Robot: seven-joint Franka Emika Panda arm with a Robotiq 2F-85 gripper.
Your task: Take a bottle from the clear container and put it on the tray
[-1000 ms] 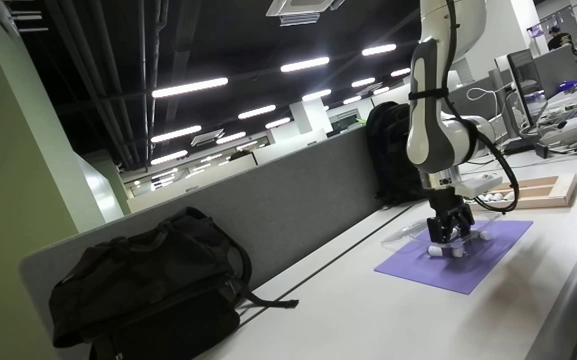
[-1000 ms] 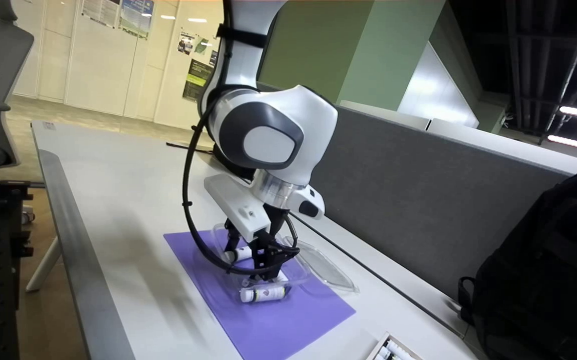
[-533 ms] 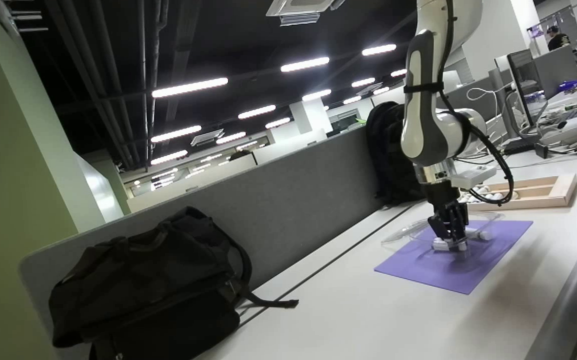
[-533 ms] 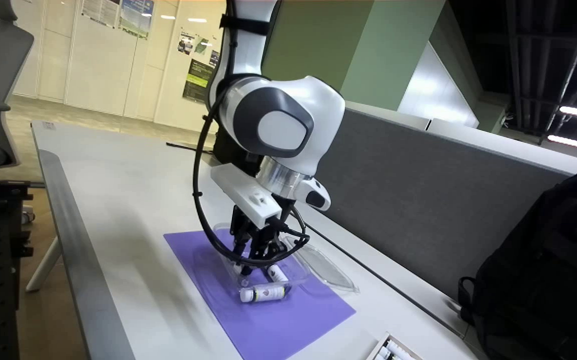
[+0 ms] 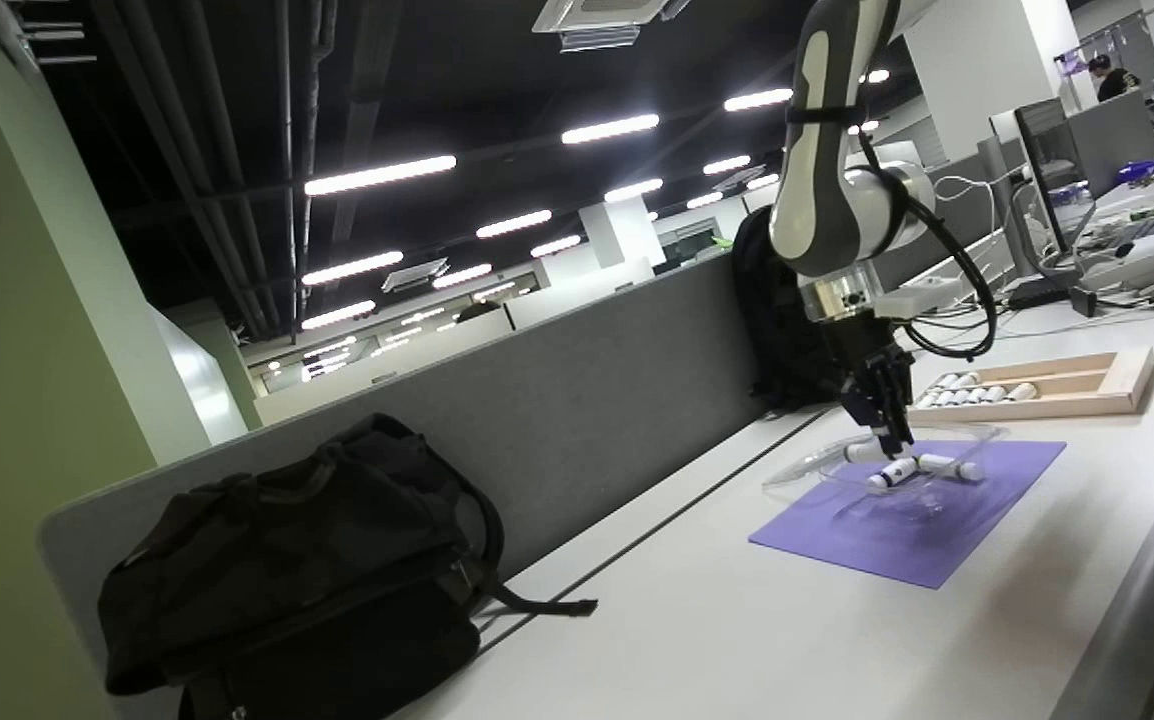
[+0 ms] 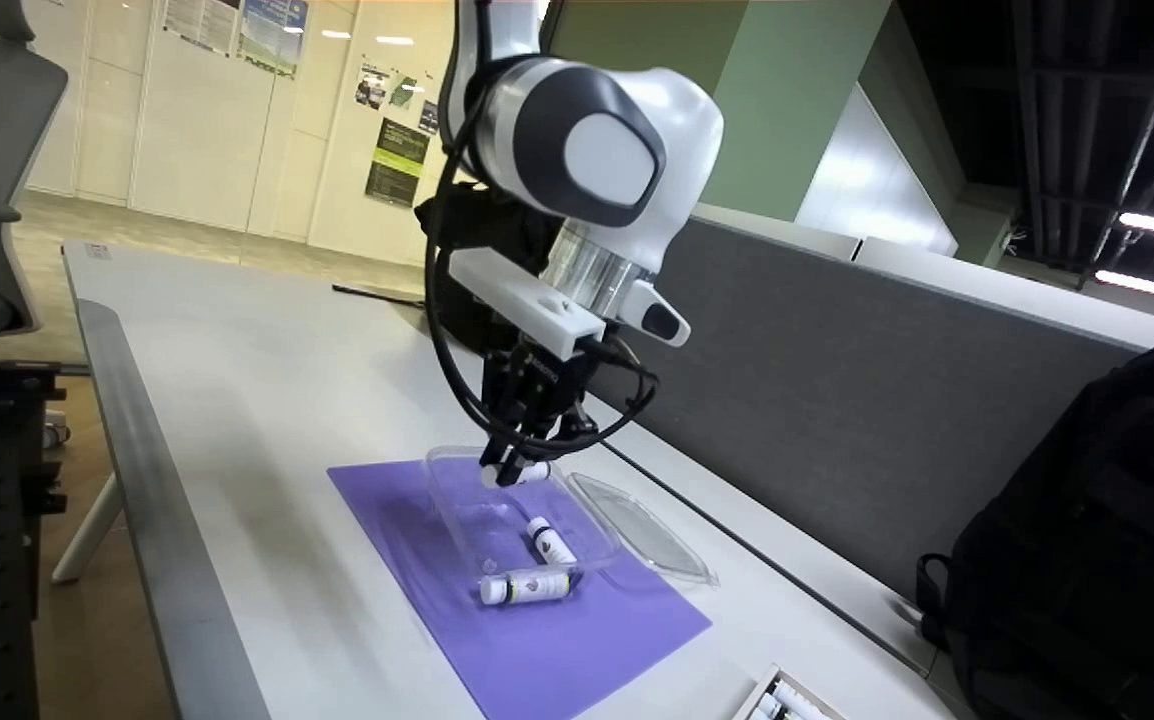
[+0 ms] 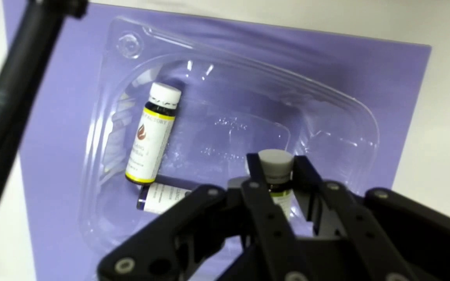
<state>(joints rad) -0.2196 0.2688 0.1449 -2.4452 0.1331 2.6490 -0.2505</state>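
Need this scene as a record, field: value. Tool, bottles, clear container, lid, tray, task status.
tool: shut on held bottle
held bottle: appears raised, over container
container: clear, open, on purple mat
in container: fully visible bottle and partly hidden bottle (wrist view), both lying down
lid: clear, beside container; hinged or loose unclear
tray: light wood, several bottles inside
status: held bottle not yet on tray

The tray (image 6: 758,691) is cut off in an exterior view.
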